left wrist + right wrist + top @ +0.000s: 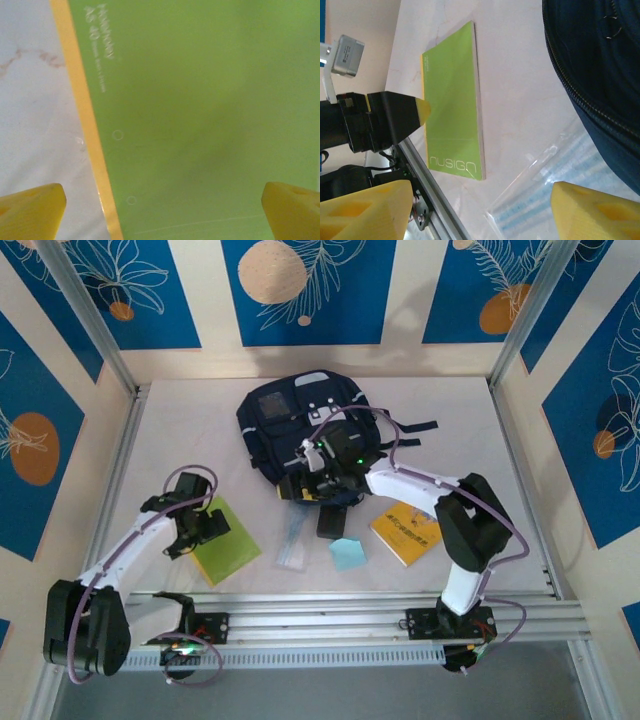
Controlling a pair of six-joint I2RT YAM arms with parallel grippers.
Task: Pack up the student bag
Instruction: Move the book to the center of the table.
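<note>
Left jaws: wide, nothing held. 2 yellow pads (35, 207) sit low at either side of the left wrist view, with a green notebook (200, 125) under them. Can't tell if they touch it. The notebook lies flat on the tabletop (180, 430), near left.

Right jaws: wide too, empty. My right arm reaches across to the bag's (290, 415) near edge. The jaws hang above a clear pouch (540, 195) that lies just beside the bag.

The bag lies at the far middle of the tabletop, grey patch facing up. Its navy side and zip fill the top right of the right wrist view.

A yellow book (408, 532) lies near right. A small blue pad (348, 554) sits between the pouch and the book, apart from both. The notebook is well apart from the bag.
</note>
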